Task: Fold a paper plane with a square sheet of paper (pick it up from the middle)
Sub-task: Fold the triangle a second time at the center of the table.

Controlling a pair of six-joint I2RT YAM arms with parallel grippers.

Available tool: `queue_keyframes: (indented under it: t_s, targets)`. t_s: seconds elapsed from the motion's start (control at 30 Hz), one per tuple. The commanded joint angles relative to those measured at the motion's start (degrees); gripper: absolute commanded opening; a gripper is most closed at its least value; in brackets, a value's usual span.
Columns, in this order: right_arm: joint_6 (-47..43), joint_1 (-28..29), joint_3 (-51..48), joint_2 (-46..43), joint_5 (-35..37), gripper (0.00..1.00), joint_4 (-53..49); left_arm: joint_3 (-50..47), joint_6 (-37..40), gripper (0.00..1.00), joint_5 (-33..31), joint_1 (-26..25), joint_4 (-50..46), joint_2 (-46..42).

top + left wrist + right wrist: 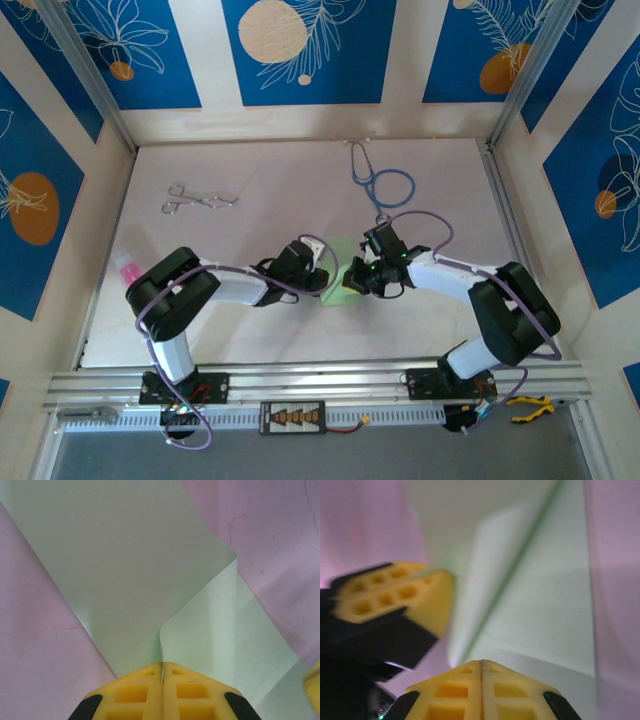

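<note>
Two grippers meet at mid-table over the sheet (340, 293): the left gripper (162, 667) is shut tight, nipping a raised curl of its edge, and the right gripper (481, 662) is likewise shut at the sheet's rim, though I cannot tell whether it has hold. One flap is turned over but not pressed flat, so I judge the folding barely begun, with nose and wings all left. Beyond, bare table (280, 190) gives room; forceps (200, 200) and stethoscope (385, 185) lie well apart, toward the far edge.
</note>
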Motion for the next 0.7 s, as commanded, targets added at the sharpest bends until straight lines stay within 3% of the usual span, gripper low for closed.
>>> queue_keyframes:
  t_s: [0.0, 0.23, 0.67]
  targets:
    - [4.54, -1.0, -1.11, -0.01, -3.8, 0.03, 6.02, -0.89, -0.72, 0.0, 0.9, 0.52, -4.04, 0.38]
    - [9.34, -1.43, -0.37, 6.15, -7.45, 0.0, 14.96, -0.57, -0.64, 0.0, 1.18, 0.54, -4.26, 0.67]
    - [8.92, -1.69, -0.84, 12.01, -6.74, 0.0, 15.89, 0.16, 0.12, 0.0, 1.18, 0.48, -5.02, 0.93]
